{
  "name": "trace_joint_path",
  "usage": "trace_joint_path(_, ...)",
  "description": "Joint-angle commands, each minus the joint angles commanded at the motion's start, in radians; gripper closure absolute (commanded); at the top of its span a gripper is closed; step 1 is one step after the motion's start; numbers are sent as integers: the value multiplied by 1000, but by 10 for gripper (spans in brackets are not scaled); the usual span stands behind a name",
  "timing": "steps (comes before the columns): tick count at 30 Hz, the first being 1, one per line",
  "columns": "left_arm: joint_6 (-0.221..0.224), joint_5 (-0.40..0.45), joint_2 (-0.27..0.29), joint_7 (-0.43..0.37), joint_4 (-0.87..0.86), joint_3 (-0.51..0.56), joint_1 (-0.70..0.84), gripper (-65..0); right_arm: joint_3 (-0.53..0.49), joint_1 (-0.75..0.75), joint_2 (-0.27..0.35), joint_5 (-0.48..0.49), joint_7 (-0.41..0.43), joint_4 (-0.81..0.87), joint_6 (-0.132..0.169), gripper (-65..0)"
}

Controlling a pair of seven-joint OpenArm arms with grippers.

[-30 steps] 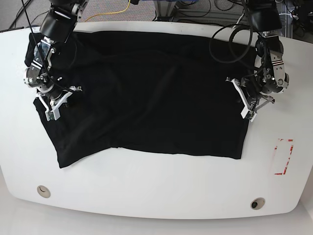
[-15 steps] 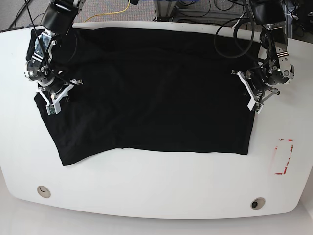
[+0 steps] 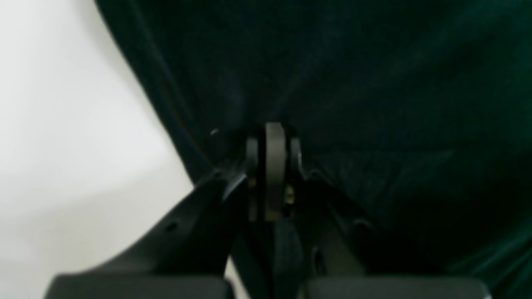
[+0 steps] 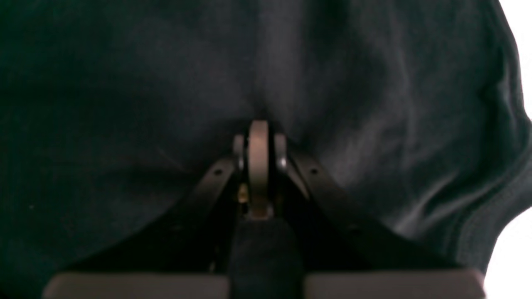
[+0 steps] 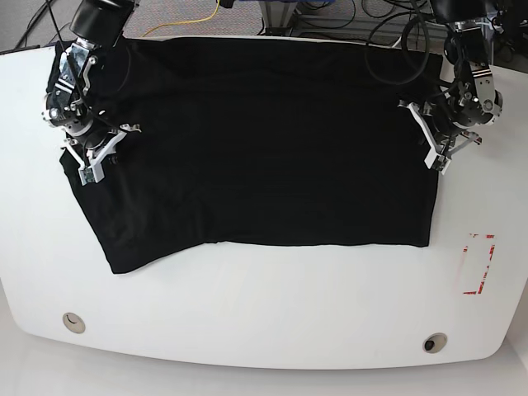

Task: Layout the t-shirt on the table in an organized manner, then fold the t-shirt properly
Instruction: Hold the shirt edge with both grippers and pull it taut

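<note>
Both claws, left claw (image 5: 435, 140) and right claw (image 5: 93, 153), pinching the t-shirt (image 5: 264, 140) flat on white table (image 5: 272, 322).

My two arms flank the t-shirt (image 5: 264, 140), which blankets the far half of the counter (image 5: 264, 305). My left claw (image 5: 437, 148) and right claw (image 5: 92, 161) sit at opposite cloth sides. The near strip of the counter lies bare for passage (only a red marking (image 5: 478, 264) and two grommet holes (image 5: 435, 341) there). Cables crowd beyond the far edge.
</note>
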Motion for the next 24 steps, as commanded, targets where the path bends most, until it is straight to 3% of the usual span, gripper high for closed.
trace_joint_path(17, 0, 0, -2, 0, 35, -2, 0, 0, 0, -31, -28, -3, -3, 84, 0, -21)
trace_joint_path(19, 0, 3, -3, 2, 35, -3, -15, -38, 0, -23, -28, -3, -5, 112, 0, -29)
trace_joint_path(22, 0, 3, -17, 23, 35, -29, -28, -131, 0, -20, -28, -9, -5, 149, 0, -95)
trace_joint_path(24, 0, 3, -20, 57, 41, -57, -55, -256, 0, -15, -28, -9, -6, 183, 0, -219)
